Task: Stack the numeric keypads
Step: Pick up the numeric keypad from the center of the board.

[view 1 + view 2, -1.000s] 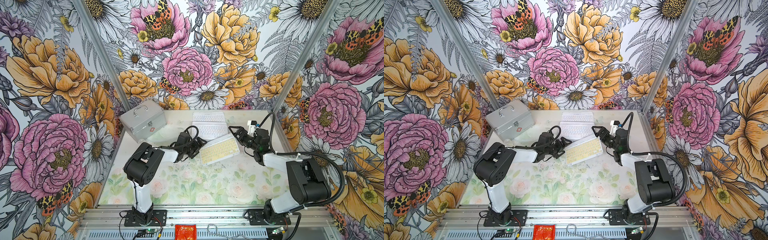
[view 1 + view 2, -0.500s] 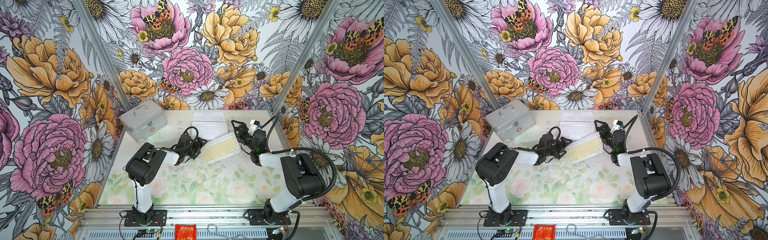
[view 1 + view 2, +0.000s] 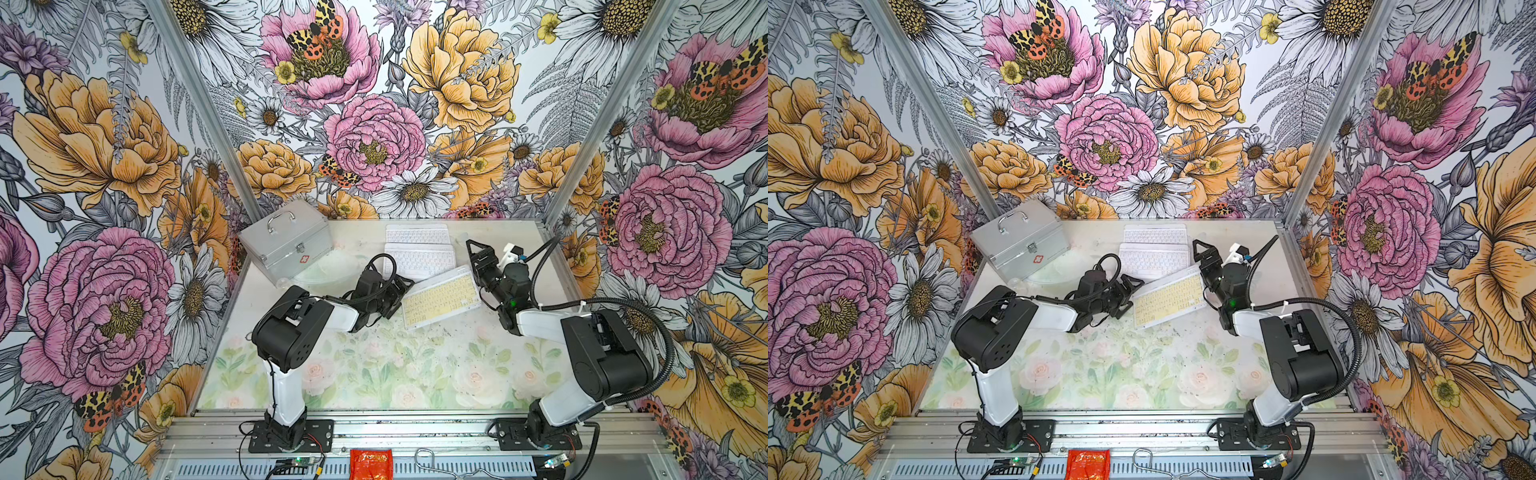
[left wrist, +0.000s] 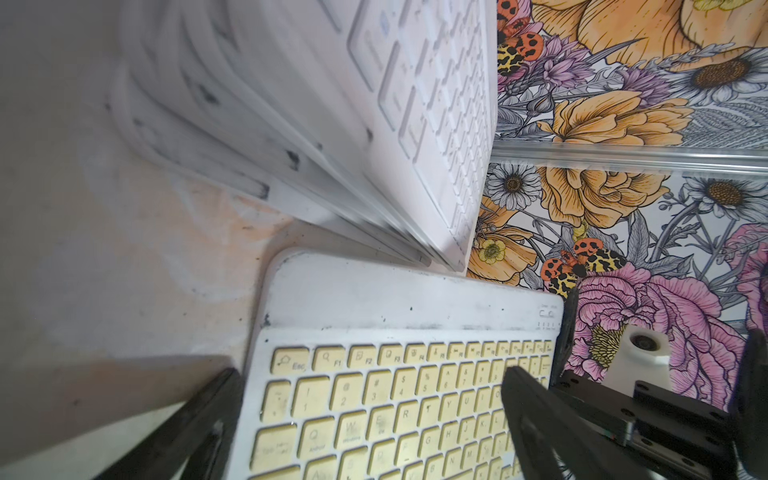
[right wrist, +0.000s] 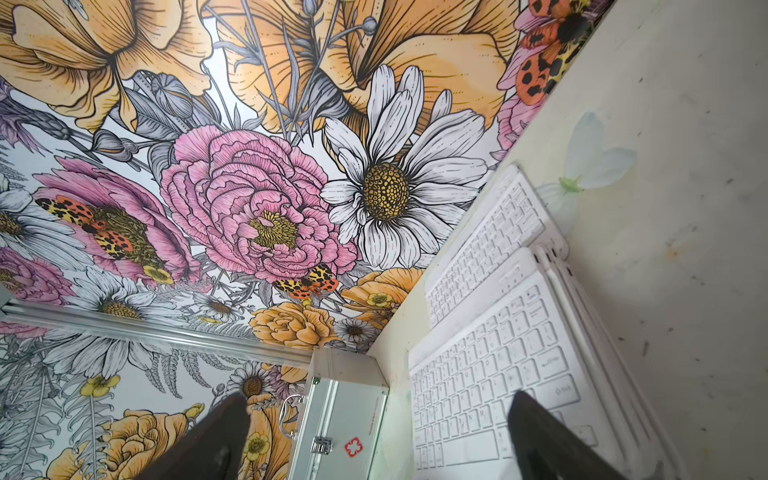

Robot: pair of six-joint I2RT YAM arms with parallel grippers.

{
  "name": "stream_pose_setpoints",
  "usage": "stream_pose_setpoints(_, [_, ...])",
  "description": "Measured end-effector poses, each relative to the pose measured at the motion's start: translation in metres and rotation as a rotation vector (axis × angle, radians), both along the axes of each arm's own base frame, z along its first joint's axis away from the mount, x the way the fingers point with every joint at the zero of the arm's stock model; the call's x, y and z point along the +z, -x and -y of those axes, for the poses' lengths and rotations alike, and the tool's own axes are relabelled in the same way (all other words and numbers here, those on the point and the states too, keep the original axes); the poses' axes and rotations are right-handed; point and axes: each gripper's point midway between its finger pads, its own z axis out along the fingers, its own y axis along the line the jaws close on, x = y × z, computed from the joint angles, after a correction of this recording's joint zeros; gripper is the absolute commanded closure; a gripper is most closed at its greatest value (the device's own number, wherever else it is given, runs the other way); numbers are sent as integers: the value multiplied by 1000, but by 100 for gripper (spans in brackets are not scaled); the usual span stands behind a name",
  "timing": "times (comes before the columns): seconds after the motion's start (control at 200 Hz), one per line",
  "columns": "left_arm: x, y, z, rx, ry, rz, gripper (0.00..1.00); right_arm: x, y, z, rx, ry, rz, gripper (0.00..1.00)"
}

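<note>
Floral walls (image 3: 374,137) enclose a pale rose-printed tabletop (image 3: 395,374) edged by aluminium rails (image 3: 415,428).

Left arm (image 3: 340,318) and right arm (image 3: 536,324) both stretch forward, each with jaws spread wide.

One yellow-keyed keypad (image 3: 441,301), two white keypads (image 3: 417,235) on show — the nearer (image 3: 419,262) caps a stack too blurred to count — one silver case (image 3: 286,241), one red packet (image 3: 371,463).

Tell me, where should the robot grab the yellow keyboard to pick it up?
Probably its short end, coming from the left arm's side. The yellow keypad is thin and lies about flat, so pinching across its thickness should work best. That end sits between the open fingers of the left end effector.
</note>
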Motion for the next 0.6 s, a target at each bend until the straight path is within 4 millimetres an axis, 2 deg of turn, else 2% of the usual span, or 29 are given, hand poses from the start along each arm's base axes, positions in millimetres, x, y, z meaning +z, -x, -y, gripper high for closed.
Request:
stream_pose_setpoints(0.155, [0, 0, 0, 2, 1, 6, 1, 5, 4, -2, -10, -20, -10, 3])
stream_pose_setpoints(0.36, [0, 1, 0, 6, 3, 14, 1, -4, 10, -2, -5, 7, -85, 7])
stream_pose_setpoints(0.6, [0, 1, -1, 14, 6, 19, 1, -14, 8, -3, 4, 67, -144, 8])
